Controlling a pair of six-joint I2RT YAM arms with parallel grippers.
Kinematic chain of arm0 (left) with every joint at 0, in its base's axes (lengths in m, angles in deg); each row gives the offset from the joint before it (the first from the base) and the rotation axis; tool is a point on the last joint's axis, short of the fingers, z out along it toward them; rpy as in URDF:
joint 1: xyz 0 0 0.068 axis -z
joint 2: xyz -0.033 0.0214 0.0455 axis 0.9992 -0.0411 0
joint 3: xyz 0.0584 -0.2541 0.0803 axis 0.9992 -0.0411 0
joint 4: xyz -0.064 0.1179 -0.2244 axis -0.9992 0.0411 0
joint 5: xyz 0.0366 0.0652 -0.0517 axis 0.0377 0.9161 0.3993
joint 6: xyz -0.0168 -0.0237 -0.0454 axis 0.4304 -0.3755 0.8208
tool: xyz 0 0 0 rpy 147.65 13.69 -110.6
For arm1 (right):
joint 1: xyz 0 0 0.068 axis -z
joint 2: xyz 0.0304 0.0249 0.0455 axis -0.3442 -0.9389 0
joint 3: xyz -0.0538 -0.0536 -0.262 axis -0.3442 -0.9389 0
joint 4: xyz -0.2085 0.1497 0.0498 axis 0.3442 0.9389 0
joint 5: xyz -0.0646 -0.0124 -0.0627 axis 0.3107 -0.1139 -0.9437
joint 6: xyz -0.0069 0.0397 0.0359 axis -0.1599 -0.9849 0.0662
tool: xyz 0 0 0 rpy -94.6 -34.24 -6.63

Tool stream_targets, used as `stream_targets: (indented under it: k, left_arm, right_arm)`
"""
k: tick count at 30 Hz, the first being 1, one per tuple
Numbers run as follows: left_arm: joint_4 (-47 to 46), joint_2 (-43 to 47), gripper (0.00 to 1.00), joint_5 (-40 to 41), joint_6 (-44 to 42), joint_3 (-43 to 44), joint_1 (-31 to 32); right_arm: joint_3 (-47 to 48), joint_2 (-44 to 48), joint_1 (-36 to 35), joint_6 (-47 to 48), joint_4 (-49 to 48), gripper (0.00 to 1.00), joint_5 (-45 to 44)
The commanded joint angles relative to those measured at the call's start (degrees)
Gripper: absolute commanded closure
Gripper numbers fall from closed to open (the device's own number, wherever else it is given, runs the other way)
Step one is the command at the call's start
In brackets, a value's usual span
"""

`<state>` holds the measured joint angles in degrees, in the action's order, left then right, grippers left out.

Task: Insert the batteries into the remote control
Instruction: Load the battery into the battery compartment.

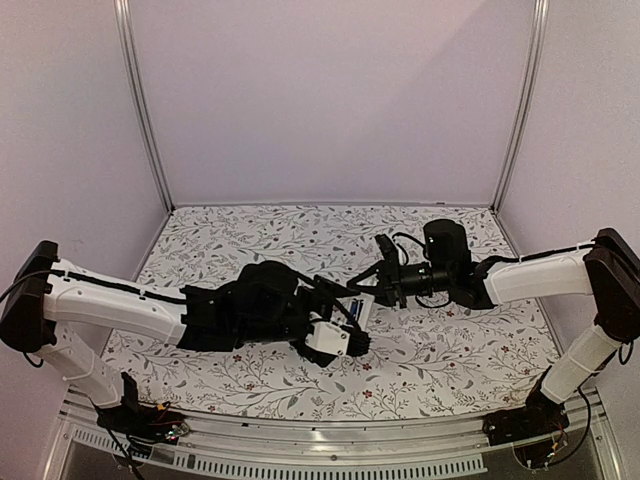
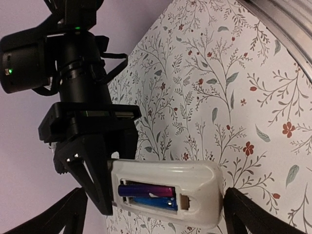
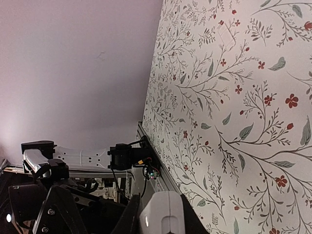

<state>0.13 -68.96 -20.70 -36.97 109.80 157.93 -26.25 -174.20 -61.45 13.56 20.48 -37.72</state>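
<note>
The white remote control point(image 2: 195, 175) is held in the air over the floral table, with its battery bay facing the left wrist camera. Two batteries lie side by side in the bay: a dark one with a purple sheen point(image 2: 146, 190) and a bright blue one point(image 2: 151, 202) below it. My right gripper point(image 2: 109, 165) is shut on one end of the remote; in the right wrist view the gripper point(image 3: 163, 220) has the remote point(image 3: 163, 212) between its fingers. My left gripper point(image 2: 155, 197) is open, with its fingers point(image 2: 243, 214) astride the remote's length. In the top view the remote point(image 1: 357, 310) sits between the left gripper point(image 1: 350, 325) and the right gripper point(image 1: 365, 290).
The floral cloth point(image 1: 250, 240) covers the table. A metal rail point(image 1: 330, 435) runs along the near edge and also shows in the left wrist view point(image 2: 282, 24). Pale walls with metal corner posts point(image 1: 140, 110) close the back and sides.
</note>
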Motion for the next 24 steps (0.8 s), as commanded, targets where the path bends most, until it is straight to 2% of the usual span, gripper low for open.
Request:
stream_targets:
  k: [1, 24]
  left_arm:
    - [-0.85, -1.26, 0.02, -0.60, -1.73, -0.02, 0.38]
    - [3.32, -3.42, 0.09, -0.71, -0.80, 2.67, -0.27]
  right_arm:
    - [1.46, 1.27, -0.77, 1.35, 0.39, 1.00, -0.52]
    - [1.70, 3.11, -1.09, 0.96, 0.17, 1.00, -0.30]
